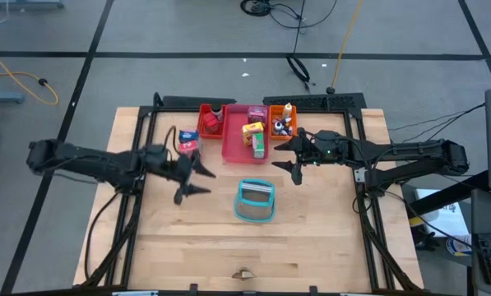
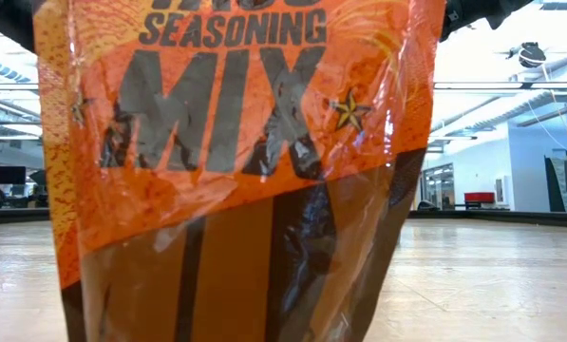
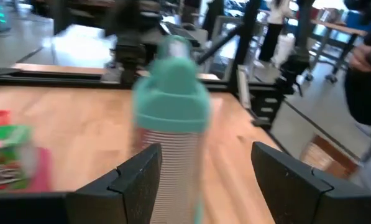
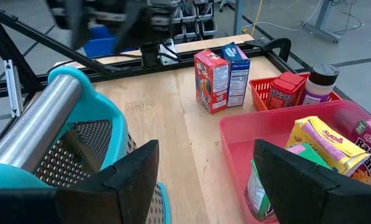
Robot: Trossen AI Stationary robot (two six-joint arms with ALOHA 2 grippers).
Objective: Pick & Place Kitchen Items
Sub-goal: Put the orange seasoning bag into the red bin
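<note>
My left gripper (image 1: 196, 181) is open and empty over the table's left middle. Its wrist view (image 3: 204, 180) looks toward the teal grater (image 3: 173, 118). My right gripper (image 1: 288, 158) is open and empty, just near of the orange tray (image 1: 282, 125). Its wrist view (image 4: 204, 180) looks over the grater (image 4: 61, 143) and the pink tray (image 4: 284, 162). A red carton and a blue carton (image 1: 187, 141) stand upright on the table (image 4: 219, 78). A yellow-pink carton (image 1: 253, 130) and a green carton (image 1: 258, 148) lie in the pink tray (image 1: 233, 144).
The teal grater (image 1: 255, 201), with a metal bar across it, sits on the table between the grippers, toward the near side. A red tray (image 1: 210, 122) holds red items, and the orange tray holds a bottle (image 1: 288, 109). An orange seasoning packet (image 2: 245, 142) fills the low view.
</note>
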